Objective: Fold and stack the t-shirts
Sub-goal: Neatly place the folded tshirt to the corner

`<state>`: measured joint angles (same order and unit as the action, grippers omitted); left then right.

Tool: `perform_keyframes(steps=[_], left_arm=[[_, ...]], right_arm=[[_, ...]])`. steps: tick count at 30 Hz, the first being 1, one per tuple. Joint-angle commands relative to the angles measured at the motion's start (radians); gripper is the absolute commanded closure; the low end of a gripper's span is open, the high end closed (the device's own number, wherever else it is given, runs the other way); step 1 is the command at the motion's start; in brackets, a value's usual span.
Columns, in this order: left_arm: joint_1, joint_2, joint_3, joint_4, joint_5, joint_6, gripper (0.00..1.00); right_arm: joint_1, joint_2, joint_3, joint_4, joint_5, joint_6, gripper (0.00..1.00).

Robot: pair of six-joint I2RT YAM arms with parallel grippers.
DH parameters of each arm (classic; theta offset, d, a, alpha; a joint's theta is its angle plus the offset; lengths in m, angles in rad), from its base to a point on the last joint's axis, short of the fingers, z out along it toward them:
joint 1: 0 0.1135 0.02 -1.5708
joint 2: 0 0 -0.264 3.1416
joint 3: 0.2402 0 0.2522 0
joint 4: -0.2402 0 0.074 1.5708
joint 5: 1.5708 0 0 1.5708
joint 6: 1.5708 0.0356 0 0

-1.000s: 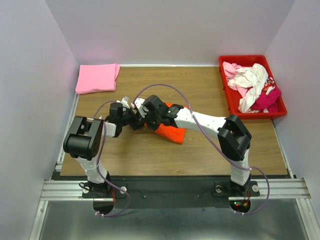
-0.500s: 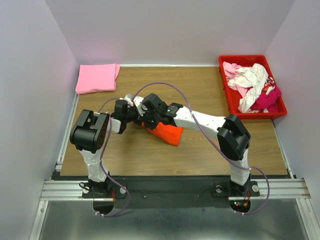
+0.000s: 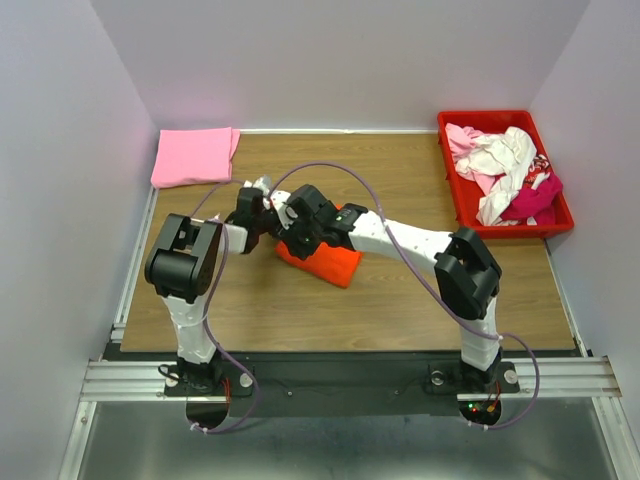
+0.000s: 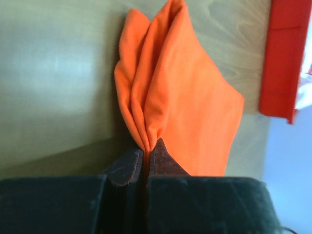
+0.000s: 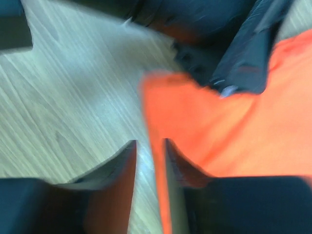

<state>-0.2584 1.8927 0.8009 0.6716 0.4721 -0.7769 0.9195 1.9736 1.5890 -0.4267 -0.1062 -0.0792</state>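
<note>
The soft orange shirt (image 3: 325, 262), bunched into smooth folds, sits mid-table (image 3: 400, 300). One pleat is clamped between the dark left fingers (image 4: 124, 168), and its edge runs into the narrow gap of the right fingers (image 5: 119, 165), too blurred to tell whether they grip. A red plastic crate (image 3: 488, 116) at the far right holds crumpled white shirts (image 3: 505, 160) and magenta shirts (image 3: 535, 195), and a flat folded pink shirt (image 3: 193, 156) lies in the far left corner.

Blurred, the right gripper (image 5: 150, 142) held its fingers a narrow gap apart above the wooden table (image 5: 73, 87) — into that gap ran the edge of the orange t-shirt (image 5: 234, 126).
</note>
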Motion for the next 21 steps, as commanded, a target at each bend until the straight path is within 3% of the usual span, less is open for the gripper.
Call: perform_keyframes(steps=[1,7,8,21], left_arm=[[-0.002,-0.012,0.236,-0.254,-0.177,0.299,1.0],[0.002,0.047,0.488,-0.446,-0.314,0.533,1.0],[0.007,0.064,0.527,-0.483,-0.32,0.592,1.0],[0.123,0.333,1.203,-0.705,-0.408,0.863,1.0]], right_arm=[[-0.071,-0.047,0.019,-0.007,0.008,0.042,0.48],[-0.189,-0.154,-0.055,-0.023,0.01,0.03,0.16],[-0.2,-0.179,-0.073,-0.03,0.02,0.021,0.01],[-0.324,-0.297,-0.169,-0.05,0.053,-0.013,0.0]])
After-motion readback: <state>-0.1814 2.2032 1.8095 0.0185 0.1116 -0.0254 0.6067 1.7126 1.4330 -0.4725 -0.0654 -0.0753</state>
